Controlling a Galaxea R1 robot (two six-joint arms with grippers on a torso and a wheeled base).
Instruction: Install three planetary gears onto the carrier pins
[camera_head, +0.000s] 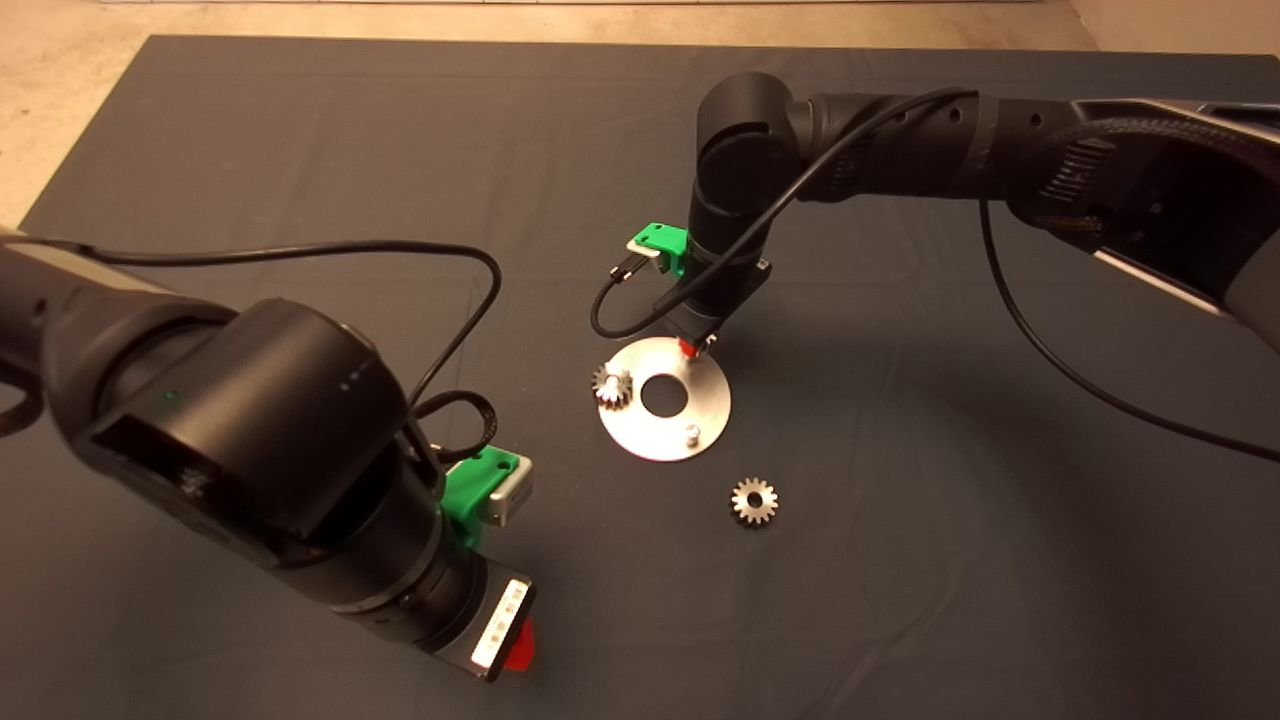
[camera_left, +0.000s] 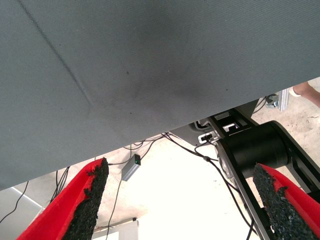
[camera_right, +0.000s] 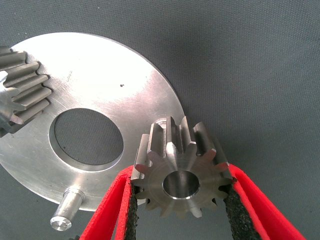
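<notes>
my right claw (camera_right: 181, 200) grips a gear (camera_right: 181, 167) over the far pin (camera_right: 161, 121) of the disc (camera_head: 700, 415). one gear (camera_head: 612, 384) sits on the left pin, another (camera_head: 754, 500) lies on the mat near the disc. if the hole misses the pin, the gear may tilt and jam. my left claw (camera_left: 182, 207) waits open at near left.

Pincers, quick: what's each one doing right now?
Left pincer: open, empty, parked over the mat's near-left part.
Right pincer: closed on a planetary gear, at the carrier disc's rim.
</notes>
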